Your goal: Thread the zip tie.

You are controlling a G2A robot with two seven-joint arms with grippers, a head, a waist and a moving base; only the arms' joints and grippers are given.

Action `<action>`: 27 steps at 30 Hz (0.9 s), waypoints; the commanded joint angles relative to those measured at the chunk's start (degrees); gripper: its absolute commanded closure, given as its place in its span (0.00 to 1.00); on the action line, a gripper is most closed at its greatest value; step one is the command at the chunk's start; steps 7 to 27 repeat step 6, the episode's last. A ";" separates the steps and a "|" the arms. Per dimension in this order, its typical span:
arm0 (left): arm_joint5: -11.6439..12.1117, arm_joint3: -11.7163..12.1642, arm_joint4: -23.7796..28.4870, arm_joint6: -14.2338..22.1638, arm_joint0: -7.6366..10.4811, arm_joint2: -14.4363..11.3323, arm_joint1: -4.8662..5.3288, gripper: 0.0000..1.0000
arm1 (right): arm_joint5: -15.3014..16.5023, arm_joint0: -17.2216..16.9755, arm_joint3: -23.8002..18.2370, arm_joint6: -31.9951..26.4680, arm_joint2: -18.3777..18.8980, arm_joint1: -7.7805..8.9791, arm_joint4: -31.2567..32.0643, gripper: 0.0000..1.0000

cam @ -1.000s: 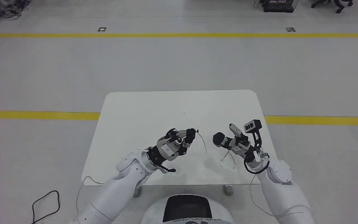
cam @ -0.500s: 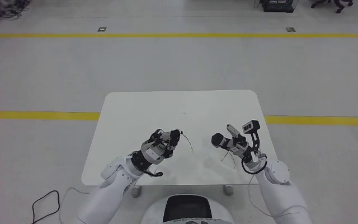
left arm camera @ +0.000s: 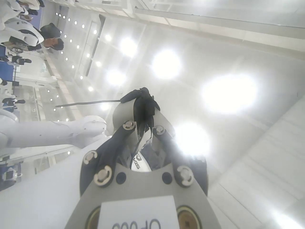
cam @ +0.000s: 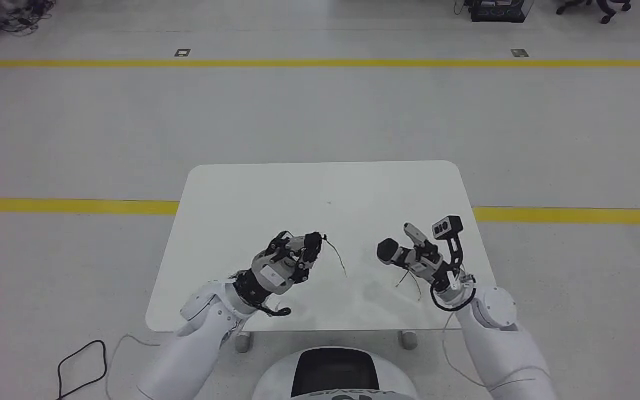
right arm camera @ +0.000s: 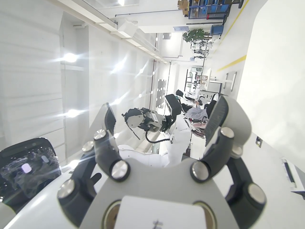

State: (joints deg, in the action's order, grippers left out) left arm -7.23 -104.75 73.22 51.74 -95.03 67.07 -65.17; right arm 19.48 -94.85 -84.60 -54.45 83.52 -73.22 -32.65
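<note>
Strap of the zip tie (left arm camera: 88,102) juts sideways from your left gripper (left arm camera: 143,101), clamped on it; your right gripper (right arm camera: 164,103), spread wide, faces it above the table (cam: 300,190).

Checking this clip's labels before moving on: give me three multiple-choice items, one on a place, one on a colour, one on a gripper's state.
1. Where is the zip tie? A in a tray; B in the left gripper; C in a person's hand.
2. What colour is the zip tie? A white; B yellow; C black.
3. How is the right gripper? A open and empty; B shut on the zip tie; C shut on a pen.
Answers: 1 B, its fingers are closed on the tie; 2 C, the strap shows black; 3 A, its fingers stand wide apart with nothing between.
</note>
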 commanded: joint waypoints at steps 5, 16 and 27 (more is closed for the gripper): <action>0.00 0.00 0.00 0.00 0.00 0.00 0.00 1.00 | 0.00 0.00 0.00 0.00 0.00 0.00 0.00 0.00; 0.00 0.00 0.00 0.00 0.00 0.00 0.00 1.00 | 0.00 0.00 0.00 0.00 0.00 0.00 0.00 0.00; 0.00 0.00 0.00 0.00 0.00 0.00 0.00 1.00 | 0.00 0.00 0.00 0.00 0.00 0.00 0.00 0.00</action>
